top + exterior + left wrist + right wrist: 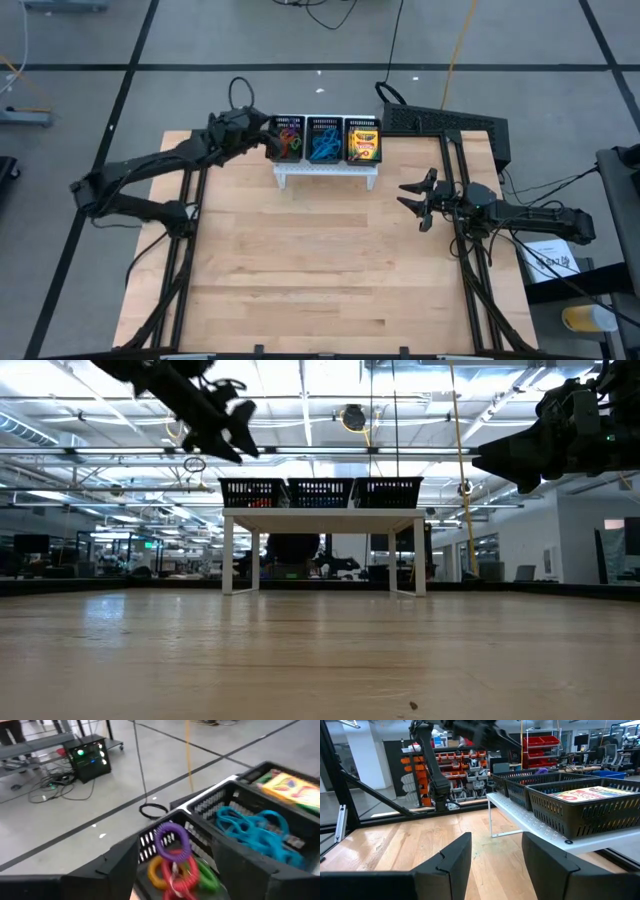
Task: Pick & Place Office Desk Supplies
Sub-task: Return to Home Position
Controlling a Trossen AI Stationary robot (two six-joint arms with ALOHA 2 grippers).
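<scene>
- The light wooden counter (320, 270) fills the middle of the overhead frame. At its upper centre a white stand (327, 172) carries three black mesh bins in a row.
- The left bin (285, 122) holds the small coloured loops. In the left wrist view the purple loop (170, 826) is uppermost, above the orange loop (155, 872), the red loop (180, 877) and the green loop (207, 875). It is blurred, so I cannot tell whether it rests on them.
- The middle bin (324, 122) holds a tangle of blue loops (250, 832).
- The right bin (363, 122) holds the yellow-and-green crayon boxes (363, 145), lying flat with a printed face up.
- The left hand (268, 140) is at the upper left of the overhead frame, right at the left bin's outer edge. In the level view it hangs above the bins' rims, at the upper left.
- Its two fingers are apart and grip nothing. The purple loop shows in the gap between them, clear of both.
- The right hand (412, 198) is at the middle right of the overhead frame, over bare counter below and to the right of the stand, well apart from the bins. Its fingers are partly open and hold nothing.
</scene>
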